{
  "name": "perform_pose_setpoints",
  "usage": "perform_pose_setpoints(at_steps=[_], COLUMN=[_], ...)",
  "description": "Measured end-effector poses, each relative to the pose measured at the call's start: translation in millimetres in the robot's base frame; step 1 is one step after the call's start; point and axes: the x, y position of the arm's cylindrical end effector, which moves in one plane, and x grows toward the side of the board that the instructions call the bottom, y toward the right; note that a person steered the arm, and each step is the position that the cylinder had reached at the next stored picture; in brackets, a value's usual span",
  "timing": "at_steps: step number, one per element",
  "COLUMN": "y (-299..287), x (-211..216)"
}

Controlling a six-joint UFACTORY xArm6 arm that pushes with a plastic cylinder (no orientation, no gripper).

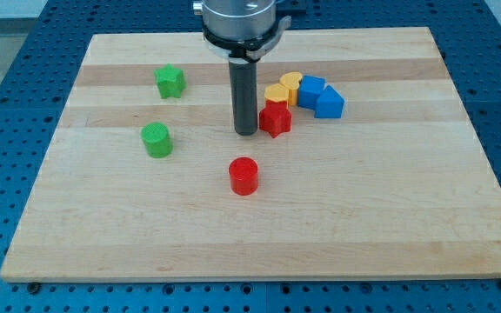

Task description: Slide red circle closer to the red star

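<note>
Camera view, left to right: red circle point(243, 176) is sitting apart toward the view's bottom, my tip point(246, 132) is standing above it, gripping nothing, just left of the red star point(275, 119). I'm needing to get below the circle.

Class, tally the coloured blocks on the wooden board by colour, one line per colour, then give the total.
Red: 2, the red star block and the red circle block
Green: 2, the green star block and the green circle block
Yellow: 2
Blue: 2
Total: 8
</note>
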Motion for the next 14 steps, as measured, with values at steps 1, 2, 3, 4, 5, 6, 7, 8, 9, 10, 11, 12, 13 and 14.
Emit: perform_pose_setpoints(at_steps=[1,2,3,4,5,6,7,8,9,10,11,12,13,14], y=[-24,-34,-34,-34,-34,-27,-19,-18,-18,-32,-41,-30,-16,-2], x=[1,19,48,73,92,98,92,82,82,82,88,89,80,70])
